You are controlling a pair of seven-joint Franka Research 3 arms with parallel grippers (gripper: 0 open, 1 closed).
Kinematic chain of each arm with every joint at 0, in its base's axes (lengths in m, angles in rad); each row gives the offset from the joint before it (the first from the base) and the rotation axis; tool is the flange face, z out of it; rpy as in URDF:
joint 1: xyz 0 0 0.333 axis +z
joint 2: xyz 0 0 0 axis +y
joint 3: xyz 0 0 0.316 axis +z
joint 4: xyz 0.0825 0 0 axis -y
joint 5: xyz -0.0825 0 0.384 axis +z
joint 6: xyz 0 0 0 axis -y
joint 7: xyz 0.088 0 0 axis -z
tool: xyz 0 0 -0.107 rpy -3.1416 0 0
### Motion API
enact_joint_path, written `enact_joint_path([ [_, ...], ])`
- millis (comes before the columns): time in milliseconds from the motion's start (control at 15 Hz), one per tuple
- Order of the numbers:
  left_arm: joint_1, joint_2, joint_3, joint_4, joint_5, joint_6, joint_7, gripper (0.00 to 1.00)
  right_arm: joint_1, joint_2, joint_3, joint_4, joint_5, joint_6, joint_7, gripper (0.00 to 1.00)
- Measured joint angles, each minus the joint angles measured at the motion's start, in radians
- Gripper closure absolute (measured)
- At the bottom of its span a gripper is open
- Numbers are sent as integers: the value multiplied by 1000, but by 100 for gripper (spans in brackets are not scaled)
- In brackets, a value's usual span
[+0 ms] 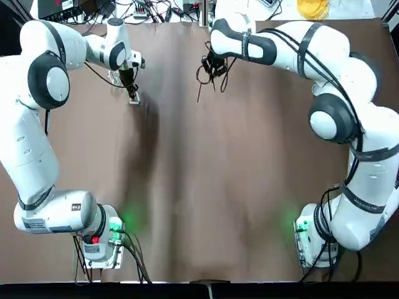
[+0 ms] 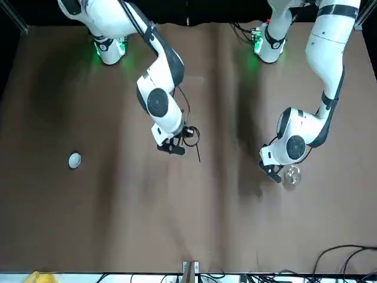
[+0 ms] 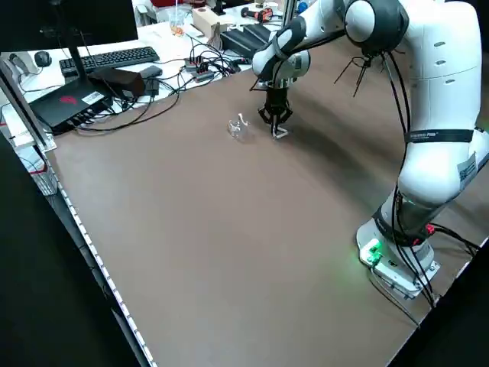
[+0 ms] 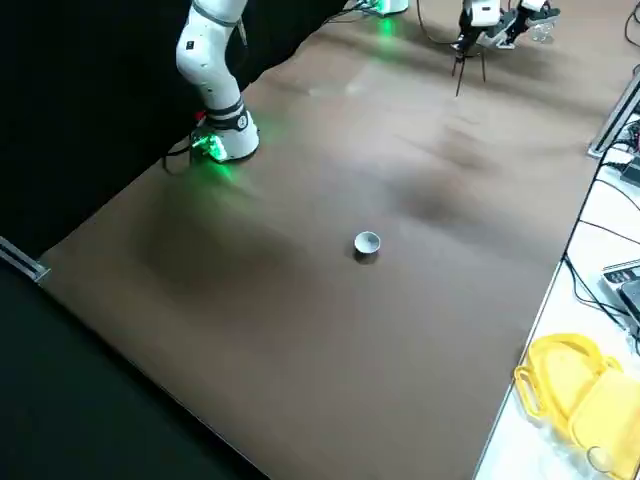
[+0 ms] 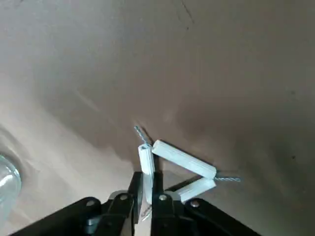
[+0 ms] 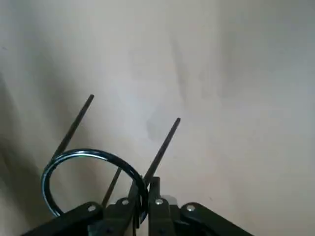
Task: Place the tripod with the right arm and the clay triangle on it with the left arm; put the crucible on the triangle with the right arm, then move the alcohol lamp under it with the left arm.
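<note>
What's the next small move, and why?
Probably lower the right gripper until the tripod stands on the table, then release. Its fingers are shut on the ring and its legs look clear of the tabletop. The left gripper, a little left of the table's centre, already has the clay triangle, which needs that ring as its seat.

The robot's left arm [image 1: 37,143] and right arm [image 1: 349,112] have rounded white shells, dark joint rings and round caps, black straps and loose black cables; each black hand, left [image 5: 145,189] and right [image 6: 145,189], carries silvery screws
</note>
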Motion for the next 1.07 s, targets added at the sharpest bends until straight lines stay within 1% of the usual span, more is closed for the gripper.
enact_joint_path([
  [133,0,0,0,0,0,-1,-1,88,13,53,-1,70,0,6,0,92],
  [267,0,0,0,0,0,-1,-28,86,39,107,-4,118,0,34,0,92],
  [400,0,0,0,-1,0,-1,-37,85,51,122,-4,127,0,39,6,92],
  [600,0,0,0,-2,0,-1,-38,85,66,130,-4,129,0,48,74,92],
  [867,0,2,1,-3,0,-1,-39,83,95,146,-4,129,0,104,190,92],
  [1067,1,8,2,-6,0,-1,-39,83,104,165,-4,129,0,124,216,92],
])
